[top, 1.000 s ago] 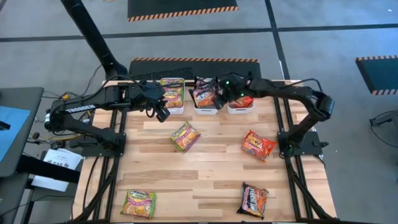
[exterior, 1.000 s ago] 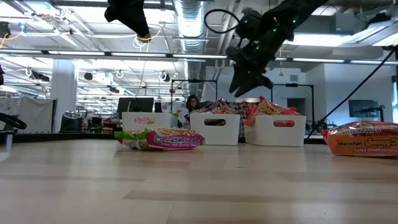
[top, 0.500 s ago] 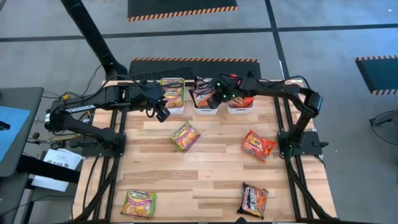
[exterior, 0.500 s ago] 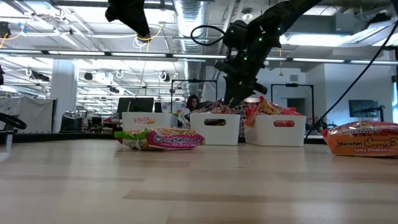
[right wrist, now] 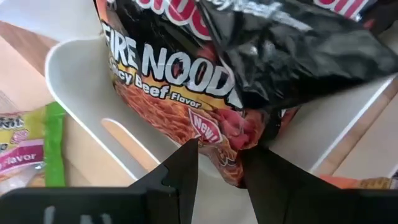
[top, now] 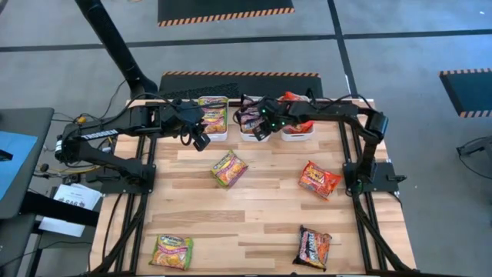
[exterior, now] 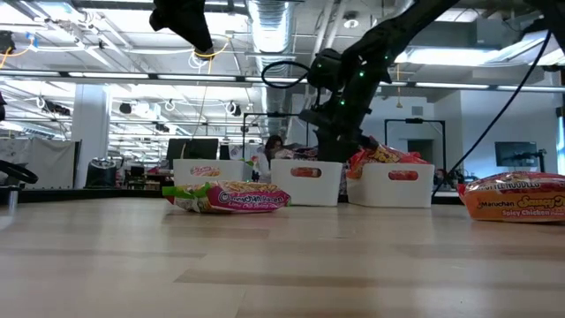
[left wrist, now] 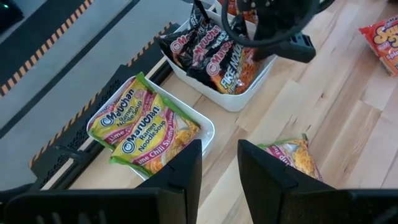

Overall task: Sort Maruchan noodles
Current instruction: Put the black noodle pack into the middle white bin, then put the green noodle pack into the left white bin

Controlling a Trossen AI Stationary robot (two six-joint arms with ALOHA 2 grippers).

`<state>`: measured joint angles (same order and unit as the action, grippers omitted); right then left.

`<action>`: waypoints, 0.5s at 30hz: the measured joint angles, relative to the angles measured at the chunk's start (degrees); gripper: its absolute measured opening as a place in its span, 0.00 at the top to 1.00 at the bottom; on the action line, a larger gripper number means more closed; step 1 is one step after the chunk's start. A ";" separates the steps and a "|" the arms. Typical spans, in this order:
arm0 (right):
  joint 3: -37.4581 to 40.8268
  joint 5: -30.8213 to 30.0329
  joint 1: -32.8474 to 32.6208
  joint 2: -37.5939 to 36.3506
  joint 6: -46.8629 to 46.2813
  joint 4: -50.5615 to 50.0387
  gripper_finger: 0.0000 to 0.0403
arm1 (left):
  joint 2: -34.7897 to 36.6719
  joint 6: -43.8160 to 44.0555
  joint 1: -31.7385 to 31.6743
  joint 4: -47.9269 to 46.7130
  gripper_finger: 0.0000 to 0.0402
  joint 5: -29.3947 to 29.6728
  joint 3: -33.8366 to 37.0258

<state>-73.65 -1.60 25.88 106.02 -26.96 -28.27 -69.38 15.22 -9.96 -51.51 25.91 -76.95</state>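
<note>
Watching from the desk: I have my left gripper at the top of the frame and my right one reaching down to mid-frame.
Right gripper (top: 261, 127): over the middle bin (top: 254, 136), fingers (right wrist: 180, 174) slightly apart beside a dark Fire Noodles packet (right wrist: 186, 106); grip unclear.
Left gripper (top: 201, 140): beside the left bin (top: 218, 135), fingers (left wrist: 183, 171) slightly apart, holding nothing.
Loose packets (top: 229, 168): four scattered on the tabletop (top: 254, 208).

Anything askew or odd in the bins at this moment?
The dark crinkly Fire Noodle packets stand crooked in the middle white plastic bin, poking over its rim, while the green-yellow packets lie flat in theirs.
</note>
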 joint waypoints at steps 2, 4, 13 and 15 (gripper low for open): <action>0.02 -0.65 -0.12 -0.14 -0.02 -0.14 0.63 | 0.00 0.00 0.00 0.00 0.77 0.00 0.00; 0.22 -0.75 0.12 -1.28 -0.07 -1.20 0.63 | 0.00 0.02 0.00 0.00 0.77 0.00 0.00; 0.24 -1.42 0.94 -7.63 -0.63 -4.86 0.63 | 0.00 0.33 0.00 0.00 0.77 -0.04 0.00; 0.22 -1.40 0.80 -9.00 -0.38 -4.42 0.63 | 0.00 0.22 0.00 -0.02 0.77 -0.04 0.00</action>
<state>-73.43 -3.01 26.68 97.02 -27.34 -32.69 -69.38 15.44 -9.96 -51.53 25.87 -76.95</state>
